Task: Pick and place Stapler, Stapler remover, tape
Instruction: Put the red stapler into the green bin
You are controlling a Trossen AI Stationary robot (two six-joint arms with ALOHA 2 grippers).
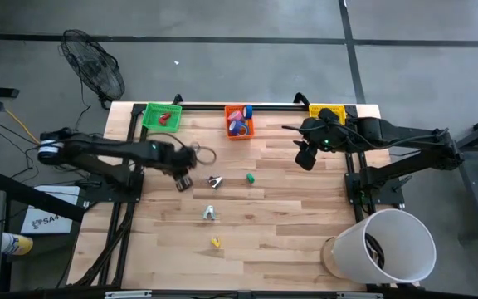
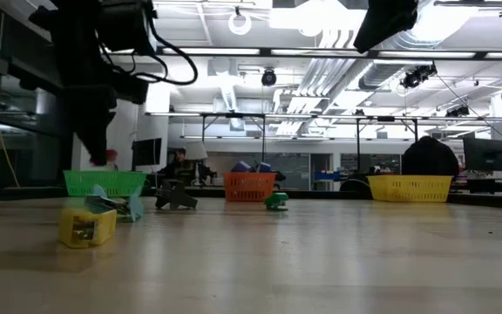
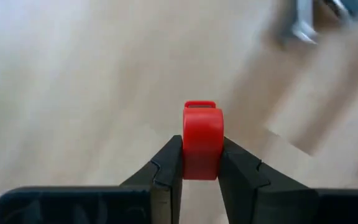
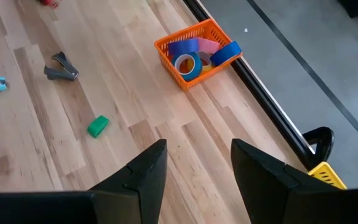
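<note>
My left gripper (image 3: 201, 142) is shut on a small red stapler (image 3: 202, 134), a rounded solid block, above the table's left middle (image 1: 182, 182), just left of the dark stapler remover (image 1: 215, 180). In the low view the red piece (image 2: 110, 158) hangs well above the tabletop. The tape rolls (image 4: 188, 59), blue, purple and pink, lie in the orange bin (image 1: 239, 131) at the far edge. My right gripper (image 4: 197, 146) is open and waits high over the table's right part (image 1: 305, 158), touching nothing. My left gripper pinches the red stapler by its two flat sides (image 3: 188, 158) between both fingers. The stapler's rounded end (image 3: 201, 109) sticks out past the fingertips (image 3: 169, 152). It is lifted clear of the table, with the fingers pointing down.
A green block (image 1: 251, 178), a light-blue piece (image 1: 210, 213) and a yellow block (image 1: 216, 242) lie on the wood. A green bin (image 1: 149, 120) holding a red item and a yellow bin (image 1: 326, 110) stand at the far edge. A white bucket (image 1: 388, 245) stands near right.
</note>
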